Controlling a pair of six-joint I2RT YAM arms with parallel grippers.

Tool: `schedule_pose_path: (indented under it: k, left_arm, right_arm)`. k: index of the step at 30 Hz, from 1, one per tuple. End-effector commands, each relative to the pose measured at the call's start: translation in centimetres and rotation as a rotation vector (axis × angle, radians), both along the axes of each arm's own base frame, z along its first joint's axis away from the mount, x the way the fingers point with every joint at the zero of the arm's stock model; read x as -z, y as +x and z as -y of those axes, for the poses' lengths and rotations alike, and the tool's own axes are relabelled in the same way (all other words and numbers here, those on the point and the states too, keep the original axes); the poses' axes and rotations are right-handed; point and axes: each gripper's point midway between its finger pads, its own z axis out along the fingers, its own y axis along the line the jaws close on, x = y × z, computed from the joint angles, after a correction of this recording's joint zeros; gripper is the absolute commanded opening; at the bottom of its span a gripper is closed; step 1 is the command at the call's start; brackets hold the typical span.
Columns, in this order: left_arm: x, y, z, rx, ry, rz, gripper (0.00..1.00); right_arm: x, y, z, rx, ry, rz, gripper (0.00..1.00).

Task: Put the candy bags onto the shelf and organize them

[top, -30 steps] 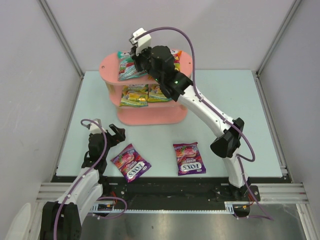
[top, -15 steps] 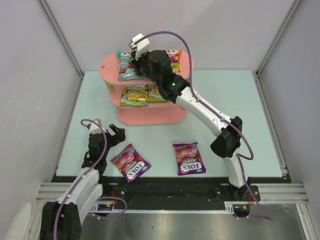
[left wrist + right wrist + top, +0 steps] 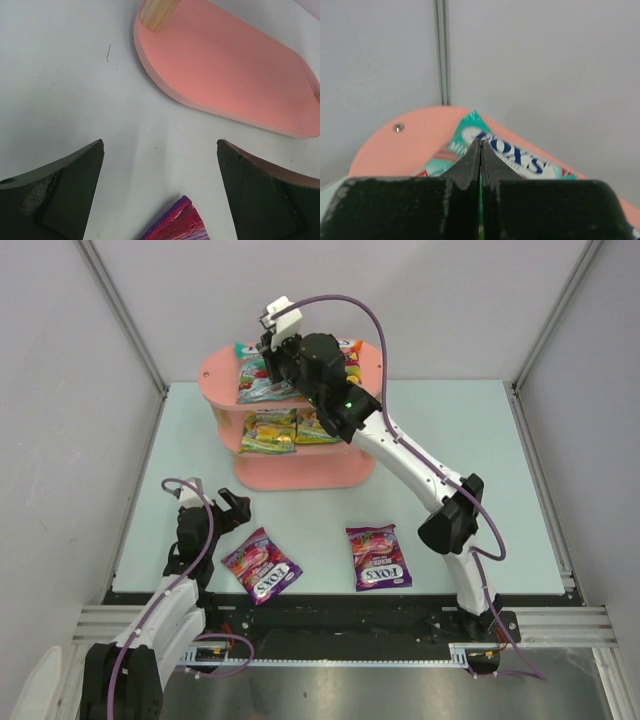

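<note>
1. Right gripper (image 3: 266,344) sits at the upper centre of the overhead view, over the top tier of the shelf (image 3: 290,476). Its fingers are pressed together, and the wrist view shows the tips (image 3: 480,159) meeting to a point with no gap.
2. Teal bag (image 3: 520,157) lies flat on the top board, just past those closed tips. I cannot tell whether they touch it.
3. Against half a second ago, the right wrist has risen a little toward the top of the frame. The teal bag (image 3: 254,386) has not shifted.
4. Red-orange bag (image 3: 352,350) is at the right end of the top tier, largely hidden behind the arm.
5. Two yellow-green bags (image 3: 268,430) (image 3: 320,427) lie side by side on the middle tier, unchanged.
6. Two purple bags (image 3: 261,566) (image 3: 377,557) lie on the table (image 3: 450,440) at lower centre, well apart, in the same spots as before.
7. Left gripper (image 3: 232,510) is at lower left with its fingers spread wide and holding nothing. It has not moved. Its wrist view shows a purple bag's corner (image 3: 177,222) between the fingers (image 3: 65,185).
</note>
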Motion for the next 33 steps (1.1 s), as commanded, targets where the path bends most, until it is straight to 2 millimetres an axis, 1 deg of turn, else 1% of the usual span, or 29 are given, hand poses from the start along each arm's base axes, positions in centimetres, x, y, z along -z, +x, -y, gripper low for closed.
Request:
schedule_pose_path:
  k: [1,2,4,5,6,7,8,9,10,11,12,13,14,15,16,17,18,19,20,21,22,23,26,27,29,30,31,32,33]
  left_arm:
    - [-1.7,0.8,0.0,-0.003,-0.015,0.048,1.00]
    - [-1.7,0.8,0.0,-0.005,-0.016,0.048,1.00]
    - [-1.8,0.8,-0.1,-0.006,-0.015,0.049,1.00]
    - [-1.8,0.8,-0.1,-0.006,-0.016,0.049,1.00]
    - [-1.8,0.8,0.0,-0.005,-0.016,0.049,1.00]
    - [-1.8,0.8,0.0,-0.005,-0.016,0.049,1.00]
    - [-1.8,0.8,0.0,-0.006,-0.016,0.051,1.00]
    - [-1.8,0.8,0.0,-0.006,-0.016,0.049,1.00]
    - [-1.8,0.8,0.0,-0.005,-0.016,0.049,1.00]
    - [-1.8,0.8,0.0,-0.004,-0.015,0.051,1.00]
    - [-1.8,0.8,0.0,-0.004,-0.015,0.051,1.00]
    - [-1.8,0.9,0.0,-0.005,-0.017,0.052,1.00]
    - [-1.8,0.8,0.0,-0.006,-0.016,0.051,1.00]
    - [-1.7,0.8,0.0,-0.003,-0.017,0.048,1.00]
    - [-1.8,0.8,0.0,-0.004,-0.015,0.049,1.00]
    - [-1.8,0.9,0.0,-0.005,-0.016,0.051,1.00]
    - [-1.8,0.8,0.0,-0.005,-0.017,0.049,1.00]
    - [-1.8,0.9,0.0,-0.006,-0.016,0.051,1.00]
    - [-1.8,0.9,0.0,-0.005,-0.017,0.049,1.00]
    - [-1.8,0.9,0.0,-0.003,-0.016,0.049,1.00]
    - [-1.8,0.9,0.0,-0.004,-0.015,0.051,1.00]
    - [-1.8,0.9,0.0,-0.004,-0.015,0.049,1.00]
    - [-1.8,0.9,0.0,-0.002,-0.018,0.051,1.00]
    - [-1.8,0.9,0.1,0.001,-0.017,0.051,1.00]
    - [-1.7,0.9,0.1,0.000,-0.017,0.049,1.00]
    - [-1.8,0.9,0.1,-0.001,-0.018,0.051,1.00]
    - [-1.7,0.8,0.1,0.001,-0.018,0.049,1.00]
    - [-1.8,0.9,0.1,0.000,-0.016,0.051,1.00]
    - [-1.8,0.9,0.0,-0.003,-0.017,0.051,1.00]
  right_arm:
    - [-8.7,-1.3,1.4,-0.003,0.140,0.158,0.00]
    - [-9.9,-1.6,1.8,-0.005,0.159,0.181,0.00]
    - [-11.1,-2.3,2.5,-0.008,0.181,0.200,0.00]
    - [-12.8,-3.5,3.6,-0.011,0.200,0.214,0.00]
    - [-13.5,-4.3,4.3,-0.011,0.206,0.216,0.00]
    - [-10.5,-3.9,3.7,-0.015,0.161,0.172,0.00]
    - [-13.8,-6.8,6.0,-0.025,0.214,0.214,0.00]
    - [-13.6,-7.8,6.3,-0.039,0.212,0.216,0.00]
    - [-9.3,-7.9,5.4,-0.050,0.141,0.176,0.00]
    - [-11.8,-10.7,7.6,-0.060,0.172,0.219,0.00]
    - [-10.8,-12.4,7.0,-0.093,0.148,0.213,0.00]
    - [-8.5,-13.4,6.8,-0.111,0.082,0.192,0.00]
    - [-7.6,-14.5,6.7,-0.125,0.052,0.179,0.00]
    - [-8.4,-17.6,7.2,-0.161,0.065,0.186,0.00]
    - [-7.5,-19.0,7.2,-0.183,0.040,0.178,0.00]
    - [-4.2,-20.2,6.4,-0.209,-0.022,0.146,0.00]
    - [-5.0,-22.6,7.4,-0.221,0.008,0.150,0.00]
    - [-3.7,-23.7,7.2,-0.240,-0.006,0.128,0.00]
    - [-1.1,-24.5,7.0,-0.258,-0.035,0.078,0.00]
    - [-0.2,-25.2,7.5,-0.260,-0.037,0.049,0.00]
    - [1.6,-26.3,7.1,-0.282,-0.067,0.006,0.00]
    - [4.5,-26.8,6.9,-0.291,-0.088,-0.068,0.00]
    - [9.5,-28.3,6.6,-0.331,-0.143,-0.174,0.05]
    - [12.4,-28.8,6.3,-0.347,-0.167,-0.236,0.07]
    - [15.7,-29.5,5.9,-0.375,-0.210,-0.291,0.17]
    - [16.4,-30.0,5.4,-0.401,-0.172,-0.339,0.22]
    - [18.7,-30.4,5.3,-0.417,-0.188,-0.372,0.40]
    - [20.3,-30.2,5.0,-0.421,-0.193,-0.407,0.51]
    - [20.7,-30.7,4.3,-0.467,-0.167,-0.427,0.58]
